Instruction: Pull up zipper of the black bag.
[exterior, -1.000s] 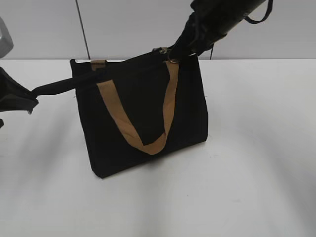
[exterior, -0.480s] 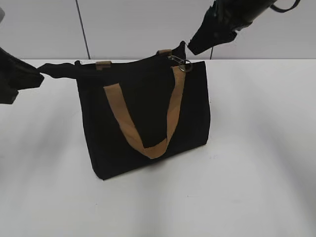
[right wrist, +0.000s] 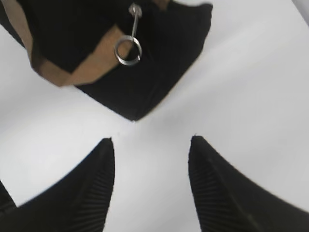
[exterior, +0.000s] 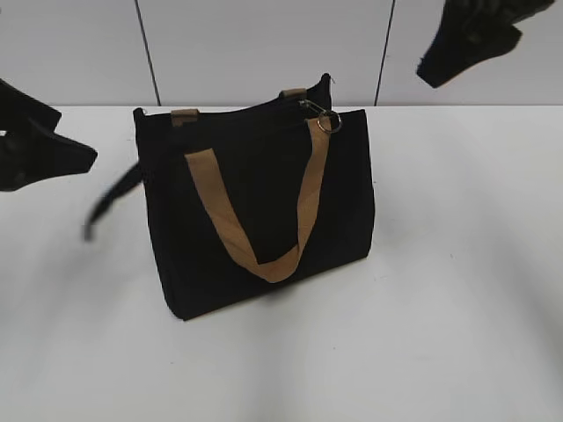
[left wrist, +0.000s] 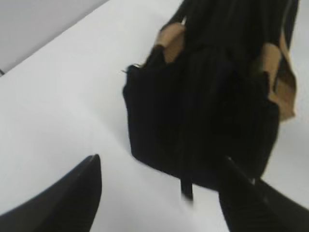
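White table (exterior: 440, 334), matte, bare surface with soft shadows. Pale wall (exterior: 264, 44) behind it, split by two thin dark vertical seams (exterior: 148, 53). Table edge meets wall straight.

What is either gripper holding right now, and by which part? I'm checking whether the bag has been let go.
Nothing is held. The left gripper and right gripper are both open and clear of the black bag; the zipper hangs free.
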Robot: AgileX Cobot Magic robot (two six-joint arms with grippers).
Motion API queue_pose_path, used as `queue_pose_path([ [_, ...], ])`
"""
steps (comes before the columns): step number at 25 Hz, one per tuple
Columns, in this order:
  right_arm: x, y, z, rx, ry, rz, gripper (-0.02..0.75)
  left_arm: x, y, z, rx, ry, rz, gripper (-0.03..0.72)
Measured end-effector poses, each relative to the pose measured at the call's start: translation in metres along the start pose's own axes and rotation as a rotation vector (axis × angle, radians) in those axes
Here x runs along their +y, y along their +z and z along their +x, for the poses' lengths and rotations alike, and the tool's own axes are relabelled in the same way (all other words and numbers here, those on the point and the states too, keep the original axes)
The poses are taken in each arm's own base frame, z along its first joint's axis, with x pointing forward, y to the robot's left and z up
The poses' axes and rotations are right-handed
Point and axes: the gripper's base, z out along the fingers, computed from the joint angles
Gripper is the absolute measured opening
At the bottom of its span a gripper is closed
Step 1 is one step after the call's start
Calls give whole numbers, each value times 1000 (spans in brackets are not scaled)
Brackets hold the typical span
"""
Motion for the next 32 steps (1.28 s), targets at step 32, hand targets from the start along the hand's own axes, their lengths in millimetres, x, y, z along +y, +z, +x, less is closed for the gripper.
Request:
queue_pose_path([
  [32, 55, -110, 72, -85, 498, 221, 393, -51, -121, 37, 312, -564, -276, 529],
])
